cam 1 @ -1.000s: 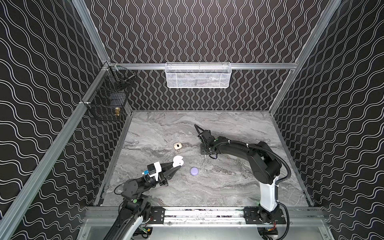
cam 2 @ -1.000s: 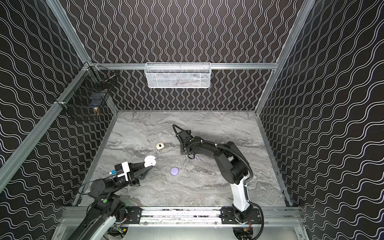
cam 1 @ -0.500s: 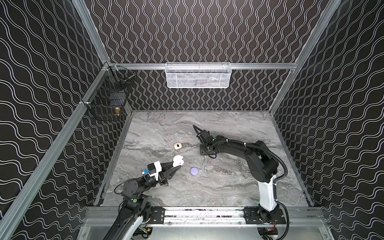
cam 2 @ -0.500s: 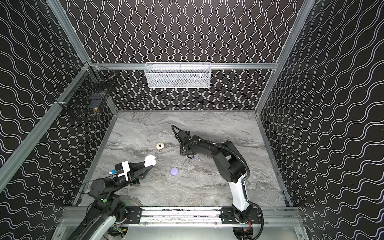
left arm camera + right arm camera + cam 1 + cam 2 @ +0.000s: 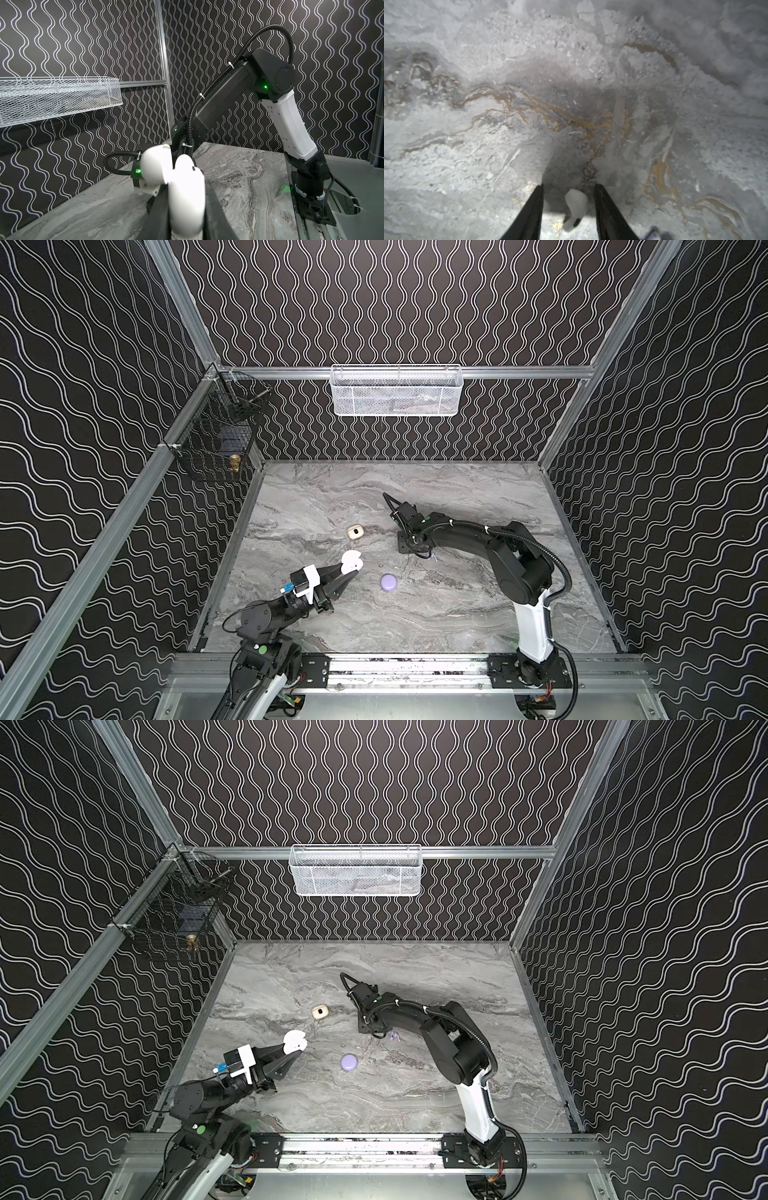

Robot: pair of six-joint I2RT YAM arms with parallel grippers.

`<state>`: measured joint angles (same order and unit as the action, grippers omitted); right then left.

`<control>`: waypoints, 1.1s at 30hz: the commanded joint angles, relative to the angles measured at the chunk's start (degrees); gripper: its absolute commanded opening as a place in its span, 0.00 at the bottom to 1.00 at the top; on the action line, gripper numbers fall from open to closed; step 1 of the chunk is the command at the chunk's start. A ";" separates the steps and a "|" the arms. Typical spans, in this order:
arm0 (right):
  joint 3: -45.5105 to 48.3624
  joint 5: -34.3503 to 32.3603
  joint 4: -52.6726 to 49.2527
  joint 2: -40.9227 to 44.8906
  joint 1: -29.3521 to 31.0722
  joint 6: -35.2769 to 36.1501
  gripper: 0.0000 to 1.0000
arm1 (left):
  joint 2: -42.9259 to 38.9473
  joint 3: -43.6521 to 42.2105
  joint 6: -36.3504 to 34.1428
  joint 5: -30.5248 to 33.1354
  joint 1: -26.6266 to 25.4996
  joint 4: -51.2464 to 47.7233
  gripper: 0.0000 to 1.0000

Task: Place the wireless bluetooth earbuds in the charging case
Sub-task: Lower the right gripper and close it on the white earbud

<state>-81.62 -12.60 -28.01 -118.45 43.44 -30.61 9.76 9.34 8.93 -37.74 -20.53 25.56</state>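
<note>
- Two fingers of the right hand [image 5: 569,186] have narrowed around a white earbud [image 5: 576,202] near the middle of the desk [image 5: 467,124], not yet touching; pickup looks near.
- One open white case [image 5: 352,561] sits gripped in the left hand [image 5: 348,574], unmoved, awaiting it.

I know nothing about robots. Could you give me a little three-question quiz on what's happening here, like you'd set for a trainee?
1. True or false: the left gripper holds an opened white charging case.
2. What lies between the open jaws of the right gripper? A) a white earbud B) a coin C) a screw
3. Fill in: the closed round case lying on the table is ____ in colour.
Key: 1 true; 2 A; 3 lavender.
</note>
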 commanded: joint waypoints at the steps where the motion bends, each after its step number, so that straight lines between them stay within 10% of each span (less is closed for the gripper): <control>1: -0.05 1.17 -2.66 0.25 0.15 -1.03 0.40 | 0.60 1.33 -1.21 1.93 0.01 -1.94 0.00; 33: -2.59 -1.91 -7.00 -2.45 3.23 0.12 0.36 | -0.82 2.74 -2.34 4.11 -0.01 -6.78 0.00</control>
<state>-85.38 -15.92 -30.81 -121.25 46.44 -30.65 8.80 11.46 6.98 -33.50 -20.53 17.89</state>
